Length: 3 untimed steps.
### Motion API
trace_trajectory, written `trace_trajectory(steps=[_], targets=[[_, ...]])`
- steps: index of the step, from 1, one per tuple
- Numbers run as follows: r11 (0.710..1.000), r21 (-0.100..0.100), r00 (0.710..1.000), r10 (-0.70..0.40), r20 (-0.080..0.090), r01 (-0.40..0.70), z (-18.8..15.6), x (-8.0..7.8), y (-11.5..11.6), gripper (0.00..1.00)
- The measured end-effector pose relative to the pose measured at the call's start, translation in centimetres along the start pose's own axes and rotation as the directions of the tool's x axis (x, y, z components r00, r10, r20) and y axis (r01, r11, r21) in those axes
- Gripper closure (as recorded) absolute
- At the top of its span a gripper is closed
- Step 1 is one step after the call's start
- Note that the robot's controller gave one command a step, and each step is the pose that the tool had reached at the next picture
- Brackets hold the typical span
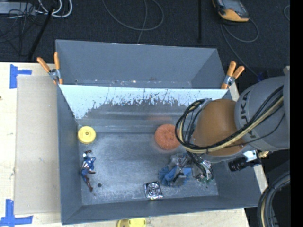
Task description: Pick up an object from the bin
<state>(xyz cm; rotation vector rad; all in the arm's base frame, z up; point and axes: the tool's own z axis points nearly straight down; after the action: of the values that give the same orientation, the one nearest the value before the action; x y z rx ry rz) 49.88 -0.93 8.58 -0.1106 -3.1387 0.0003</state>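
Camera view looks down on the grey bin [66, 126], where the gripper [191, 171] sits low over the floor at about four o'clock from the bin's centre. Cables and the orange wrist cover crowd it, so I cannot tell whether the jaws are spread or pressed together. Touching it at its nine o'clock lies a small blue crumpled thing [169, 175], possibly cloth or soft plastic. It looks light and yielding, likely to fold under pressure rather than slip, and it is best pinched across its bunched middle. A small silver square piece [153, 190] lies near at seven o'clock, and an orange round sponge-like ball [165, 136] at eleven. A yellow disc [86, 135] and a blue figurine [87, 168] lie well apart at nine.
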Motion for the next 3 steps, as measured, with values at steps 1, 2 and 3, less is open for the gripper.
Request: trace_trajectory(steps=[1,2,3], targets=[[1.000,0.000,1.000,0.000,0.000,0.000,0.0,0.0,0.0,1.00],[1.000,-0.004,1.000,-0.005,0.008,0.005,1.0,1.4,-2.3,1.00],[1.000,-0.002,1.000,0.001,0.007,-0.001,1.4,0.9,4.0,1.00]])
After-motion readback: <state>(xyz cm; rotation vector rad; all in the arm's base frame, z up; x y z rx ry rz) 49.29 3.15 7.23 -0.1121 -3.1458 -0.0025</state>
